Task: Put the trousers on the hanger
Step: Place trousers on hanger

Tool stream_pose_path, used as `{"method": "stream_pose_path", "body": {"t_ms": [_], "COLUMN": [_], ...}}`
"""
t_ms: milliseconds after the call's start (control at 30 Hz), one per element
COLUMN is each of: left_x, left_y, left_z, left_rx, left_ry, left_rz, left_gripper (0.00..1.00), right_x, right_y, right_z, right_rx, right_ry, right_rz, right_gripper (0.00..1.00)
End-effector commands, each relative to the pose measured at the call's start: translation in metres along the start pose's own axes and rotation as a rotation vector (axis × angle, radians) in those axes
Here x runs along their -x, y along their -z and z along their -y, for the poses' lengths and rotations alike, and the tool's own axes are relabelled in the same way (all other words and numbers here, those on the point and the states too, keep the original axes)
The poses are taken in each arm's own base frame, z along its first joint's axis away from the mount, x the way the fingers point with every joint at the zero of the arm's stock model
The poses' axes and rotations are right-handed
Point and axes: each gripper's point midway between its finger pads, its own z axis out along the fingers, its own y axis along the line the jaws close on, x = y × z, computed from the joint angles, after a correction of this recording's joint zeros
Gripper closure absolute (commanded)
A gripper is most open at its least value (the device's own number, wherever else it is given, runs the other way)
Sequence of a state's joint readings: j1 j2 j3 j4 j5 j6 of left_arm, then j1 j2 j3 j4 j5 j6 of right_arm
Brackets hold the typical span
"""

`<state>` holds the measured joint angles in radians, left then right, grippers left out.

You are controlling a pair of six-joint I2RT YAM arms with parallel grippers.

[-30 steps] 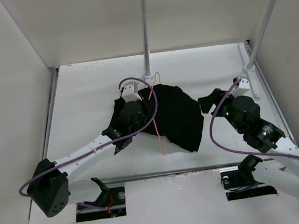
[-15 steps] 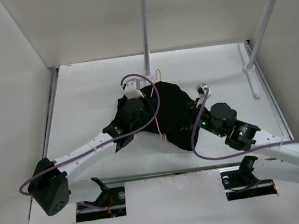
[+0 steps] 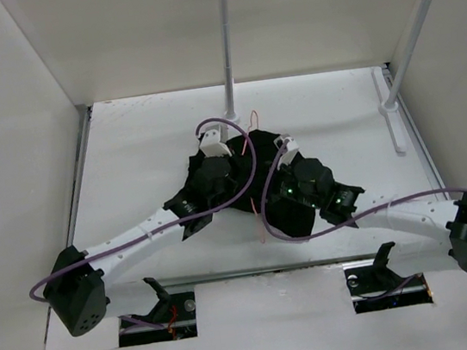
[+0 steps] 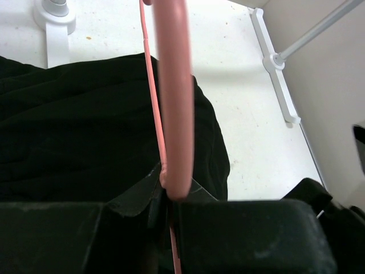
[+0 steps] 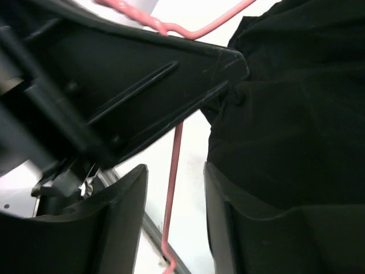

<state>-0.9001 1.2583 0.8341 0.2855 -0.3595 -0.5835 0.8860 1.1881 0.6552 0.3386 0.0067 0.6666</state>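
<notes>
The black trousers [image 3: 288, 224] lie bunched in the middle of the table, partly hidden under both arms. The thin pink hanger [image 3: 259, 222] stands across them, one shoulder end toward the back pole. My left gripper [image 3: 228, 165] is shut on the hanger [image 4: 173, 114], which runs up from its jaws [image 4: 170, 197] over the trousers [image 4: 85, 131]. My right gripper [image 3: 278, 193] reaches in from the right. It [image 5: 174, 171] is open, and the hanger's lower rod [image 5: 171, 205] passes between its fingers [image 5: 117, 222] without touching them. The trousers [image 5: 296, 114] lie against its right finger.
A white upright pole stands on a base [image 3: 230, 113] just behind the trousers, and a second pole with a floor bracket [image 3: 393, 118] is at the right wall. Purple cables [image 3: 253, 159] loop over both wrists. The left gripper's body [image 5: 114, 85] is very close above my right fingers.
My right arm has swung left from the right wall onto the trousers, and its jaws have narrowed around the hanger rod. The left gripper has shifted slightly right, still holding the hanger.
</notes>
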Motion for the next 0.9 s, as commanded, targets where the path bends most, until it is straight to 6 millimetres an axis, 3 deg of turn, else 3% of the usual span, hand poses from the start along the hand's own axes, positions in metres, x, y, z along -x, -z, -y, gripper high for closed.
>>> {"method": "stream_pose_path", "body": {"t_ms": [0,100,200,367,500,567,700,867], "left_x": [0.047,0.047,0.047,0.055,0.060,0.062,0.080,0.096], "left_y": [0.013,0.014,0.015,0.016,0.018,0.019,0.031,0.048], "left_z": [0.036,0.034,0.031,0.023,0.023,0.026,0.031,0.032], "left_rx": [-0.095,-0.093,-0.088,-0.069,-0.072,-0.085,-0.128,-0.172], "left_ry": [0.073,0.074,0.079,0.102,0.111,0.114,0.127,0.141], "left_rz": [0.109,0.108,0.111,0.139,0.148,0.152,0.190,0.224], "left_gripper": [0.97,0.97,0.96,0.80,0.75,0.64,0.30,0.15], "right_x": [0.034,0.035,0.041,0.052,0.057,0.059,0.066,0.081], "right_y": [-0.009,-0.009,-0.002,0.016,0.021,0.021,0.023,0.025], "right_z": [-0.036,-0.037,-0.042,-0.051,-0.046,-0.042,-0.032,-0.034], "right_rx": [0.119,0.126,0.156,0.229,0.240,0.238,0.221,0.230], "right_ry": [-0.005,-0.014,-0.042,-0.097,-0.128,-0.136,-0.140,-0.134], "right_rz": [0.100,0.120,0.160,0.191,0.199,0.205,0.225,0.251], "right_gripper": [0.60,0.80,0.89,0.94,0.95,0.96,0.96,0.96]}}
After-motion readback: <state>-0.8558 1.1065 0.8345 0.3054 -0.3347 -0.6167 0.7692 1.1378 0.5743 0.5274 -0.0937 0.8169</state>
